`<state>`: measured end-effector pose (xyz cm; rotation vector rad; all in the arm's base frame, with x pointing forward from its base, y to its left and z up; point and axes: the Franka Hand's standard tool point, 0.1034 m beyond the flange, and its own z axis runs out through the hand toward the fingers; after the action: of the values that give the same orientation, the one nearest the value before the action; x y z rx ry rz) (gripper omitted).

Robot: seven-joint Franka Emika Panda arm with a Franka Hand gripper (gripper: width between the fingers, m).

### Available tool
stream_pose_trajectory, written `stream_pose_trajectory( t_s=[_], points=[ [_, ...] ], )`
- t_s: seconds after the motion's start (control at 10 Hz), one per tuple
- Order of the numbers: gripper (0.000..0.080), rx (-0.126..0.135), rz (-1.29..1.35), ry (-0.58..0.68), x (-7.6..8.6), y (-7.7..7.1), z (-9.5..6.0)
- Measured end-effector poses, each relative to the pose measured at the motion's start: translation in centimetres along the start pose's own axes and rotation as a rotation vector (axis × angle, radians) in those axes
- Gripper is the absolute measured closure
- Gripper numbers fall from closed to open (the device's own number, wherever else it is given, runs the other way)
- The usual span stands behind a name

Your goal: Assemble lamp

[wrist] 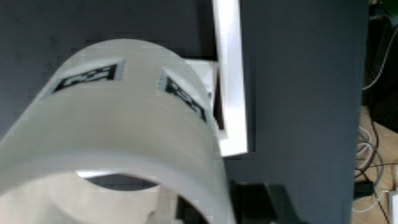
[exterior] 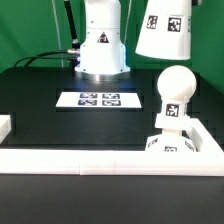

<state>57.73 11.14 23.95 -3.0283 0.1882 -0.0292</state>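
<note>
Three white parts make up our lamp, and two of them already stand joined: the bulb (exterior: pixel 175 85) sits upright on the base (exterior: pixel 169 138), which rests on the black bench (exterior: pixel 40 95) at the exterior view's right, tucked against the white rail (exterior: pixel 100 159) that frames the work area. We judge the corner placement is deliberate, since the rail braces the base against sideways push while something is lowered onto it.

Above and slightly toward the exterior view's left of the bulb hangs the shade (exterior: pixel 163 28), clear of the bench and only a little apart from the bulb's top. We cannot see the hand itself in either view; in the wrist view the shade (wrist: pixel 125 120) fills the frame just below the camera, so we take it to be held, but how the fingers stand we cannot tell.

Its long axis tilts a little off vertical, with the wide end down toward the bulb and the narrow end up toward the arm. We judge that this suits dropping the open mouth over the ball.

Behind, the marker board (exterior: pixel 99 99) lies flat before the robot's pedestal (exterior: pixel 100 45).
</note>
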Motion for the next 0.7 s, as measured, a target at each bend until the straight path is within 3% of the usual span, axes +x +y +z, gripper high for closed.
stream_pose_trajectory(
  t_s=[0.2, 0.4, 0.7],
  points=[
    [0.0754, 0.003, -0.015, 0.016, 1.5, -1.3, -0.1],
    [0.0754, 0.009, -0.039, 0.032, 3.3, -1.5, 1.0],
    [0.0754, 0.007, -0.039, 0.030, 3.2, -1.4, 1.2]
  ],
)
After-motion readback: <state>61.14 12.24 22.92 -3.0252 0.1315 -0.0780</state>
